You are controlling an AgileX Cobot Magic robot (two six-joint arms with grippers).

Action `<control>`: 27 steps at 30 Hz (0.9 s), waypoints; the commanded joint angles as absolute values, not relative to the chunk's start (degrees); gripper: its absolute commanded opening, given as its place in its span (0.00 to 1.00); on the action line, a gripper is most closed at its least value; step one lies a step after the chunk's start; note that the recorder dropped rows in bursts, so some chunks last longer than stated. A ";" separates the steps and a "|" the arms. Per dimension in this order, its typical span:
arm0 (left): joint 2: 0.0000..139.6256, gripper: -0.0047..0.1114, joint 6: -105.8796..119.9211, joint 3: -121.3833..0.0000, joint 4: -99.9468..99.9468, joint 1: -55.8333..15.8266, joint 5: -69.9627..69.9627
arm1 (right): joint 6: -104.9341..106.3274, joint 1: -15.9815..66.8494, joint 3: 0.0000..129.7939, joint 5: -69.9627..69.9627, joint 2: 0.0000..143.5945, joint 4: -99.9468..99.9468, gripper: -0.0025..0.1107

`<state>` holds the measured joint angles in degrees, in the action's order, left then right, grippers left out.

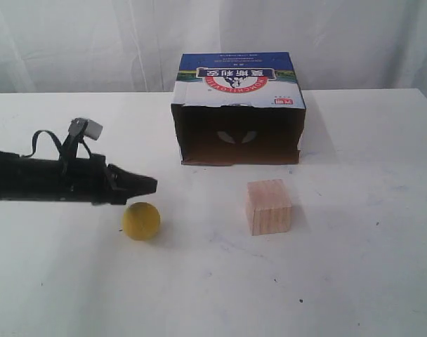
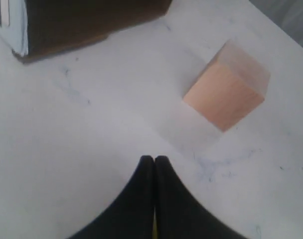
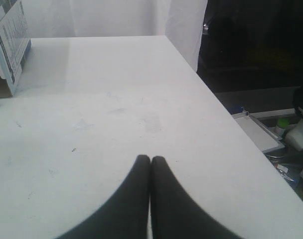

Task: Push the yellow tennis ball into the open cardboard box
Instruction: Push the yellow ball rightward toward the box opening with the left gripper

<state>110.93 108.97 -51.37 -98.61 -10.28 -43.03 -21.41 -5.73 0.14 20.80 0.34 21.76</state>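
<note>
**While the ball sits at the left claw's tip, the box mouth gapes ahead**

Since the job is a push and not a lift, the yellow tennis ball (image 1: 141, 220) rests loose on the white table (image 1: 354, 281), just under and beside the tip of the left claw (image 1: 152, 185). Whether the two touch I cannot tell. That claw's fingers are pressed together into one blunt wedge. This suits the work, I judge, because a single closed nose shoves a round thing more surely than two spread prongs it could slip between.

Ahead of the claw and off to its far side stands the open cardboard box (image 1: 238, 81). Its dark mouth faces the ball, so a roll along the tabletop could carry straight in.

Straight ahead of the claw's nose, nearer than the box, sits a light wooden cube (image 1: 269, 206), standing before one half of the opening. It lies beside the slanting line from ball to box rather than on it. A push aimed where the claw now points would likely send the ball at the cube.

Well apart, the right claw (image 3: 150, 159) hangs over bare table with its fingers also pressed together, holding nothing.
</note>
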 commanded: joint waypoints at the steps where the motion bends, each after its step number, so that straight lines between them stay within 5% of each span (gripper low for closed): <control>1: 110.76 0.04 108.75 -60.22 -99.95 -10.57 -47.83 | -21.58 -5.70 0.00 20.07 0.00 21.96 0.02; 10: 108.42 0.04 94.40 -60.43 -82.34 -9.36 -43.78 | -21.58 -5.70 0.00 20.07 0.00 21.96 0.02; 15: 110.50 0.04 107.12 -54.89 -94.61 -9.36 -33.98 | -21.69 -5.70 0.00 20.07 0.00 21.96 0.02; 27: 119.36 0.04 112.25 -60.71 -99.95 -9.49 -43.78 | -21.69 -5.70 0.00 20.07 0.00 21.96 0.02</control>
<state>117.27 111.98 -59.92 -98.68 -9.30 -41.61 -21.41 -5.73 0.14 20.80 0.34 21.76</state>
